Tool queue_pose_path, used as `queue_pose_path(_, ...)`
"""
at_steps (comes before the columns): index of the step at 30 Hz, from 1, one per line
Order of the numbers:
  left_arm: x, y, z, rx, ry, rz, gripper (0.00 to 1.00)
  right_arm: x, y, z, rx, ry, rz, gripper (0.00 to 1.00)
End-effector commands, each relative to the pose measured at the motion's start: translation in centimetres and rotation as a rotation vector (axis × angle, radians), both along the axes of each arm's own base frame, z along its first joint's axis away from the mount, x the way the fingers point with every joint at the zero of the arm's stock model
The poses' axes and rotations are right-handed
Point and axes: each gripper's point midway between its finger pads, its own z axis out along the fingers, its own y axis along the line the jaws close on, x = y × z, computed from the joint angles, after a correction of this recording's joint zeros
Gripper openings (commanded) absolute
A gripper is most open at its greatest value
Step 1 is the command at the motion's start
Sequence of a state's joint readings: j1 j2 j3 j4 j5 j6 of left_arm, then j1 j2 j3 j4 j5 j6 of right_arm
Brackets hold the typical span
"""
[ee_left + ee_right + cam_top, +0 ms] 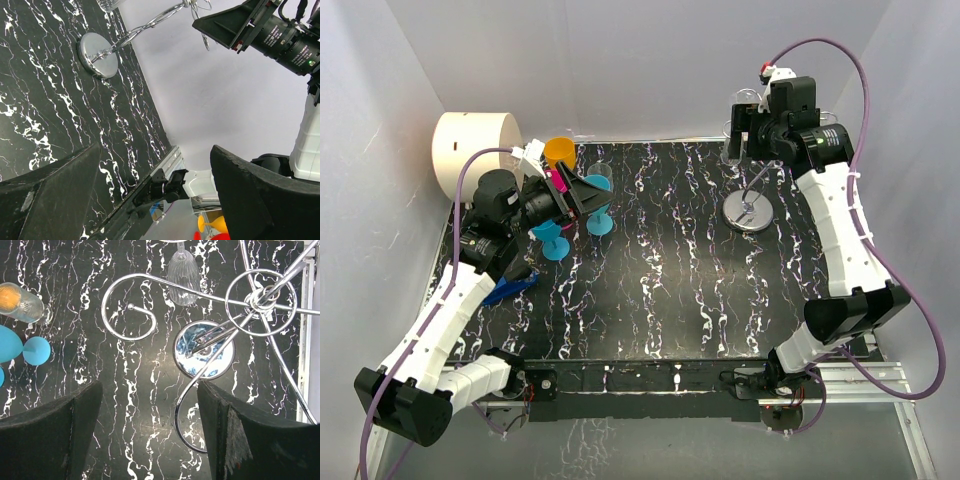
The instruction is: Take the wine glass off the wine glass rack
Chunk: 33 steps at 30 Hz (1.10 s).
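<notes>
The wine glass rack [127,307] is a silver wire stand with curled arms and a shiny round base [748,212]. A clear ribbed wine glass [183,272] hangs from it on the far side. My right gripper [150,407] hovers above the rack, open, holding nothing. One curled arm end [192,415] lies close to its right finger [235,435]. The left wrist view shows the rack base [97,54] far off across the table. My left gripper [155,167] is open and empty, over the table's left side by the cyan glasses [600,215].
Cyan glasses [36,350], an orange cup and an empty clear glass stand at the table's far left. A white cylinder [475,150] sits behind the left arm. A blue item [510,288] lies by the left arm. White walls enclose the black marbled table [660,290].
</notes>
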State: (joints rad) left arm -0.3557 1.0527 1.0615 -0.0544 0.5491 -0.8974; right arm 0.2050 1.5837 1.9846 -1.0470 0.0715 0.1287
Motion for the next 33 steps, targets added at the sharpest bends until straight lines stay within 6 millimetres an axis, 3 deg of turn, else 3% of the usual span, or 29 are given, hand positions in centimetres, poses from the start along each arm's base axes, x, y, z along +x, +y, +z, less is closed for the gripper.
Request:
queue_pose_path(1,-0.9,-0.2,0.4,-0.01,-0.017,-0.035,0.89,0.7,0.1,3.2,0.054,-0.088,-0.025,0.75)
queue_pose_path(7,-1.1,0.0,0.4,-0.007,-0.021,-0.029,0.89,3.1,0.2,7.7,0.207,-0.28,-0.134,0.75)
queue_pose_path(13,-1.4,0.2,0.4,0.008,-0.029,-0.029,0.9,4.6,0.2,10.1,0.333,-0.431,-0.198,0.73)
queue_pose_path(19,-1.4,0.2,0.1,0.017,-0.026,-0.03,0.9,6.2,-1.7,9.6,0.441,-0.442,-0.415,0.74)
queue_pose_path(25,-1.5,0.1,0.0,0.011,-0.03,-0.036,0.91,7.7,-1.8,8.0,0.542,-0.398,-0.525,0.67)
queue_pose_path(33,-2.0,0.3,0.2,0.01,-0.046,-0.041,0.91,9.3,-2.1,7.1,0.604,-0.42,-0.603,0.52)
